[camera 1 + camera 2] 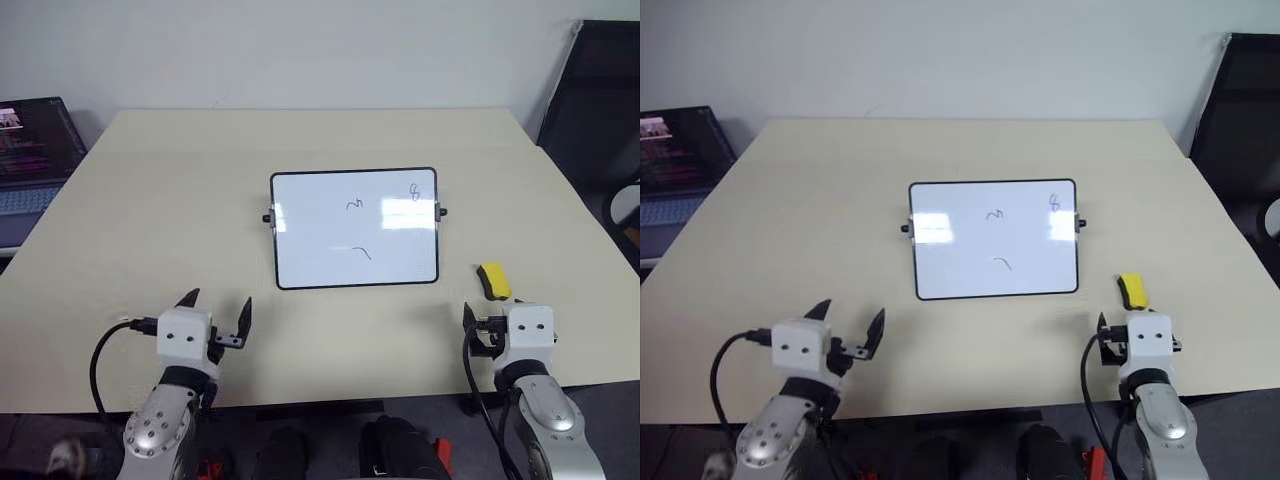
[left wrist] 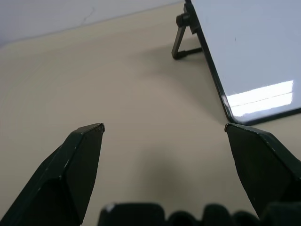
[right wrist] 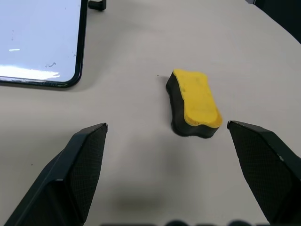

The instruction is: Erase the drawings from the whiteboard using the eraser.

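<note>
Currently the right gripper (image 3: 167, 126) is hovering low over the table (image 1: 150, 200) near its front edge, with its jaws standing wide apart and holding nothing. The eraser (image 1: 493, 280) is lying flat on the table, yellow face up and dark side down, just beyond that gripper, at roughly 11 o'clock from it in the head view and slightly toward the whiteboard (image 1: 355, 228). Its long axis is running roughly from 12 to 6 o'clock, tilted a little toward 11, so the jaws are likely to close across the short width. The whiteboard is standing tilted back on its stand at the table's centre, at about 10 o'clock from the eraser and apart from it. The drawings (image 1: 354, 205) are remaining on the board: a loop near the upper right corner, a squiggle near the middle, and a short stroke below it. The left gripper (image 1: 218, 318) is also standing wide open and empty, positioned at 7 o'clock from the board and well apart from the eraser. Judged from these positions, the right arm is the nearer one for the pickup.
</note>
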`<control>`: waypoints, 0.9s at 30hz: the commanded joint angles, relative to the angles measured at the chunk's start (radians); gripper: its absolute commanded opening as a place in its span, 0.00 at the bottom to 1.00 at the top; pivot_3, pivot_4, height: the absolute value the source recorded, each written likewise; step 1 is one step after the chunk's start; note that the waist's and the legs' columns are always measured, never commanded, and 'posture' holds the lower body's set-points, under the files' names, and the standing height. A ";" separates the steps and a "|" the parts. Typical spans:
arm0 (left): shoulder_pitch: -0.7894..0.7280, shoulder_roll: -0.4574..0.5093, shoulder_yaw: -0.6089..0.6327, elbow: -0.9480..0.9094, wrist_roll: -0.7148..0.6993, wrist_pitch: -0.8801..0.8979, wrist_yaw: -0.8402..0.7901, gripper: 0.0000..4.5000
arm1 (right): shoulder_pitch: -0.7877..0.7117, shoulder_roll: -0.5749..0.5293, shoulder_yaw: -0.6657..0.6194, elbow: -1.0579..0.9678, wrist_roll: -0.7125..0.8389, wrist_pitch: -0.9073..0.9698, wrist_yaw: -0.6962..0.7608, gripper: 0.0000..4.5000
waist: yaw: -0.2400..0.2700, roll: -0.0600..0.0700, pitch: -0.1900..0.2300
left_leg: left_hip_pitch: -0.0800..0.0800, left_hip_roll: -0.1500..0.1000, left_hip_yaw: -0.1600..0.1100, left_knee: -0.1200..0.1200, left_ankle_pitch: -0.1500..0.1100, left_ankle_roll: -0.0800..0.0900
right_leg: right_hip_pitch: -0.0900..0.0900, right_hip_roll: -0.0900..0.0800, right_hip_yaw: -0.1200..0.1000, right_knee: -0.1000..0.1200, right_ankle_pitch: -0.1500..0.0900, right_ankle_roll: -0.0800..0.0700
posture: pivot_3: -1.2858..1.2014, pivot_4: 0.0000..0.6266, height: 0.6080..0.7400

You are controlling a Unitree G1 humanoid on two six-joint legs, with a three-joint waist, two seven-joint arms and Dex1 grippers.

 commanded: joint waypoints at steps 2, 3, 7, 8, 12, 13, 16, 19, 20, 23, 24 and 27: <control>-0.014 -0.003 0.019 -0.067 0.003 0.012 0.015 1.00 | -0.022 -0.011 -0.013 -0.047 -0.001 0.015 0.004 0.99 | 0.001 0.000 0.000 | 0.000 0.000 0.000 0.000 0.000 0.000 | 0.000 0.000 -0.001 0.000 0.000 0.000 | 0.52 0.24 1.00; -0.014 -0.007 0.016 -0.061 0.007 0.008 0.017 1.00 | -0.023 -0.013 -0.012 -0.040 -0.001 0.010 0.005 0.99 | 0.001 0.000 0.000 | 0.000 0.000 0.000 0.000 0.000 0.000 | 0.000 0.000 0.000 0.000 0.000 0.000 | 0.52 0.24 1.00; -0.029 -0.016 0.000 -0.065 0.017 0.007 0.027 1.00 | -0.035 -0.018 -0.020 -0.027 0.002 0.006 0.008 0.99 | 0.000 0.000 0.000 | 0.000 0.000 0.001 0.000 0.000 0.000 | 0.000 0.000 0.000 0.000 0.000 0.000 | 0.52 0.24 1.00; -0.032 -0.016 0.001 -0.058 0.018 0.003 0.027 1.00 | -0.035 -0.018 -0.020 -0.022 0.002 0.003 0.007 0.99 | 0.000 0.000 0.000 | 0.000 0.000 0.001 0.000 0.000 0.000 | 0.000 0.000 0.000 0.000 0.000 0.000 | 0.52 0.24 1.00; -0.064 -0.014 0.005 -0.016 0.017 -0.015 0.024 1.00 | -0.049 -0.013 -0.028 0.002 0.001 -0.013 -0.004 0.99 | 0.001 0.000 0.000 | 0.000 -0.001 0.000 -0.001 0.000 0.000 | 0.000 0.000 0.000 0.000 0.000 0.000 | 0.52 0.24 1.00; -0.067 -0.017 0.000 -0.013 0.021 -0.019 0.026 1.00 | -0.048 -0.014 -0.037 0.006 0.005 -0.019 -0.003 0.99 | 0.001 0.000 0.000 | 0.000 -0.001 0.000 -0.001 0.000 0.000 | 0.000 0.000 0.000 0.000 0.000 0.000 | 0.52 0.24 1.00; -0.118 -0.014 -0.011 0.027 0.021 -0.031 0.018 1.00 | -0.073 -0.015 -0.049 0.040 0.006 -0.039 -0.009 0.99 | 0.001 0.000 0.000 | 0.000 -0.001 0.000 -0.001 0.000 0.000 | 0.000 0.000 0.000 0.000 0.000 0.000 | 0.52 0.24 1.00; -0.129 -0.013 -0.011 0.039 0.019 -0.043 0.016 1.00 | -0.073 -0.009 -0.062 0.060 0.009 -0.056 -0.014 0.99 | 0.001 0.000 0.000 | 0.000 -0.002 0.001 -0.001 0.000 0.000 | 0.000 0.001 0.000 0.000 0.000 0.000 | 0.52 0.24 1.00; -0.133 -0.012 -0.009 0.029 0.016 -0.036 0.017 1.00 | -0.077 -0.007 -0.070 0.055 0.013 -0.050 -0.015 0.99 | 0.001 0.000 0.000 | 0.000 -0.002 0.001 -0.001 0.000 0.000 | 0.000 0.001 0.000 0.000 0.000 0.001 | 0.52 0.24 1.00; -0.115 -0.004 -0.004 0.034 0.009 -0.046 0.003 1.00 | -0.082 -0.014 -0.059 0.083 0.006 -0.072 -0.006 0.99 | -0.001 0.000 0.000 | 0.000 -0.002 0.001 -0.002 0.000 0.000 | 0.000 0.001 0.000 0.000 0.002 0.004 | 0.52 0.24 1.00; -0.111 -0.001 -0.006 0.032 0.007 -0.049 -0.002 1.00 | -0.080 -0.016 -0.062 0.090 0.007 -0.077 -0.003 0.99 | -0.001 0.000 0.000 | 0.000 -0.002 0.001 -0.002 0.000 0.000 | 0.000 0.001 0.000 0.000 0.002 0.004 | 0.52 0.24 1.00; -0.134 0.017 -0.015 0.029 -0.008 -0.053 -0.039 1.00 | -0.086 -0.024 -0.080 0.089 0.016 -0.076 0.006 0.99 | 0.000 0.000 0.000 | 0.001 -0.002 0.001 -0.003 0.000 0.000 | 0.000 0.001 0.000 0.001 0.002 0.003 | 0.52 0.24 1.00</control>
